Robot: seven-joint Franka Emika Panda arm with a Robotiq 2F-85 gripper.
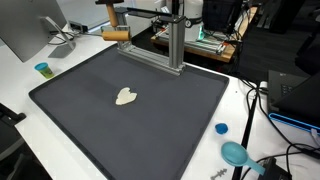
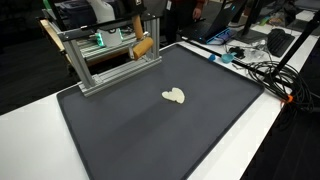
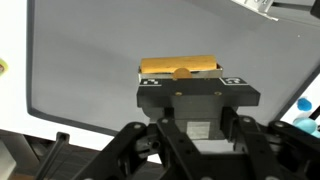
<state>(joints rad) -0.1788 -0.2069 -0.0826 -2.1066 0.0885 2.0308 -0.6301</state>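
- Worktop point(image 1: 20, 88): white, with a dark mat lying across most of it.
- Mat point(image 1: 150, 125): dark grey, rectangular with rounded corners, also seen in the wrist view point(image 3: 90, 60) as the ground far beneath the jaws.
- Monitor point(image 1: 25, 30): at the far left of an exterior view, off the mat.
- Frame point(image 1: 175, 45): silver metal bars, standing upright along the far edge of the mat in both exterior views point(image 2: 100, 65).
- Cables point(image 2: 265, 70): a dark tangle on the worktop, right of the mat in an exterior view.
- Jaws: about half open, clamped from above on the piece that holds the wooden block; in the wrist view, dark linkages low in the picture with the block beyond them.
- Block point(image 2: 143, 46): light brown wood, held level in the air high above the mat, in front of the frame; same block at far left of the frame point(image 1: 117, 34) and mid-picture at the wrist point(image 3: 180, 67).
- Cream piece point(image 1: 126, 96): small, pale, lobed, lying flat near the middle of the mat, well apart from the block and frame point(image 2: 174, 96).
- Teal thing point(image 1: 235, 153): on the worktop off the near right corner of the mat.
- Blue cap point(image 1: 221, 128): just beside the mat's right edge.
- Cup point(image 1: 42, 69): tiny, blue, left of the mat.
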